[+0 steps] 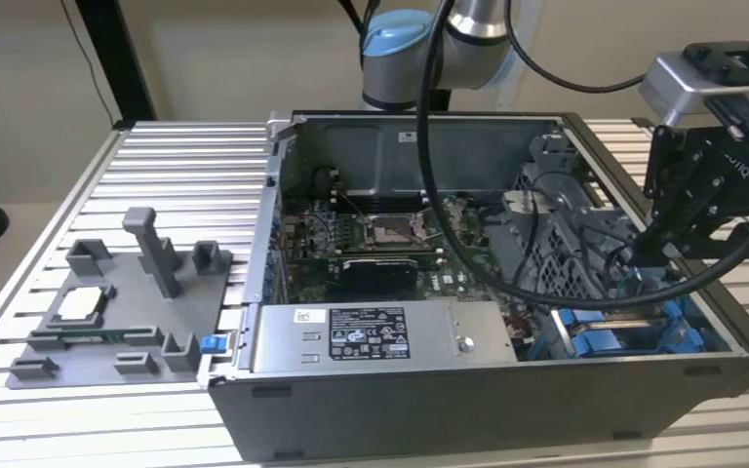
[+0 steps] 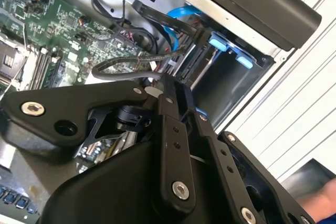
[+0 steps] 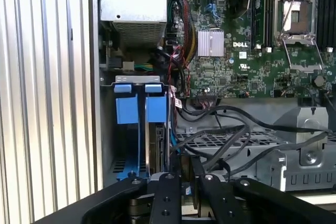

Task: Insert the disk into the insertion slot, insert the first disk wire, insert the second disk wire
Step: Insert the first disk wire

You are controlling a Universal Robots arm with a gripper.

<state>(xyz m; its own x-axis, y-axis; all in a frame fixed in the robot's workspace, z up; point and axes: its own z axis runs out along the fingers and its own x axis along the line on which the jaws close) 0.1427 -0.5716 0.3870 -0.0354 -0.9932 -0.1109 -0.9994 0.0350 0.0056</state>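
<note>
The disk [image 3: 137,109], in its blue carrier frame, sits inside the insertion slot [image 3: 107,145], its blue tabs at the bay's mouth; in the exterior view the blue rails of the slot [image 1: 615,336] show at the case's front right corner. My gripper [image 3: 187,162] hangs just beside the bay, with the fingers [image 3: 168,187] drawn close together on the end of a black disk wire [image 3: 231,129] that loops over the grey cage. In the second wrist view my gripper [image 2: 160,83] meets that black wire [image 2: 121,64] next to the bay [image 2: 226,87]. From outside, my gripper [image 1: 642,263] reaches down into the case.
The open computer case [image 1: 479,390] lies on a slatted aluminium table [image 1: 179,166]. A silver labelled power-supply box [image 1: 374,336] borders the bay. The motherboard [image 1: 374,244] fills the case floor. A grey fixture tray [image 1: 114,312] stands at the exterior view's left. A blue cable [image 2: 178,14] curls nearby.
</note>
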